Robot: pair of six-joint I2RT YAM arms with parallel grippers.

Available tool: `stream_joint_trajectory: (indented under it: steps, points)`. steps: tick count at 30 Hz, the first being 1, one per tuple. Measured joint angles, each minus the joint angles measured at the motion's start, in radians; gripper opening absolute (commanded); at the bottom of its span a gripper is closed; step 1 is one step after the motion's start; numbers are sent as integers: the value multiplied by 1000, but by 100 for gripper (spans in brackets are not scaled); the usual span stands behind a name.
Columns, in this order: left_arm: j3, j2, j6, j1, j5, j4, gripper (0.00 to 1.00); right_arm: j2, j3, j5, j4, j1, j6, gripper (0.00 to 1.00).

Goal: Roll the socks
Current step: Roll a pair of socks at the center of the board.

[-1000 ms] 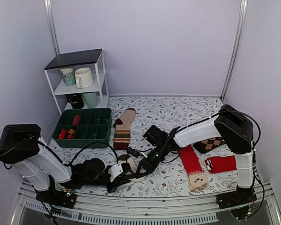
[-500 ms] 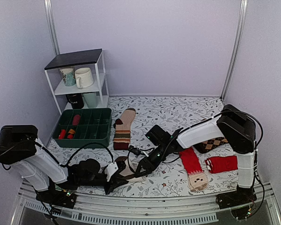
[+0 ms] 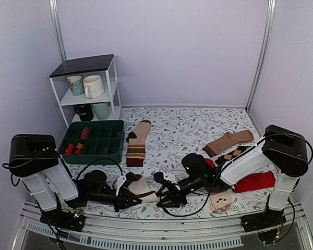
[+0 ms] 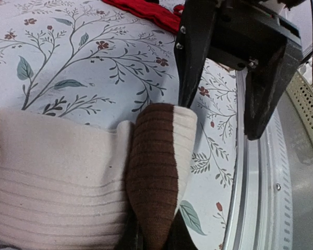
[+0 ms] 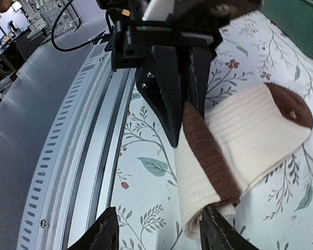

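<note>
A cream-white sock (image 3: 141,186) with a dark brown cuff (image 4: 154,172) lies partly rolled near the table's front edge. My left gripper (image 3: 126,199) lies low on the table and is shut on the brown cuff (image 5: 208,151), pinching it at the roll's end; in its own view its jaws (image 4: 152,237) close on the cuff at the bottom edge. My right gripper (image 3: 164,190) faces it from the right, open. One of its fingertips (image 5: 211,219) touches the end of the cream roll; the other stands over bare cloth. From the left wrist the right gripper (image 4: 224,112) hangs just beyond the cuff.
A green divided tray (image 3: 94,139) sits at the back left in front of a white shelf with mugs (image 3: 88,86). A striped sock (image 3: 137,143), a tan sock (image 3: 227,140), an argyle sock (image 3: 232,155), red socks (image 3: 255,181) and a face-patterned sock (image 3: 219,200) lie around. The metal rail (image 5: 88,130) runs close by.
My right gripper has opened and risen a little, hardly moving across the table. The left gripper has kept its hold on the cuff.
</note>
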Motion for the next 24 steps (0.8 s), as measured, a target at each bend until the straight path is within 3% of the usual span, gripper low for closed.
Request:
stream_joint_trajectory:
  steps: [11, 24]
  points:
    - [2, 24, -39, 26, 66, 25, 0, 24, 0, 31, 180, 11, -141, 55]
    - [2, 24, -44, 26, 72, 23, 0, 127, 54, -27, 187, 10, -159, 48]
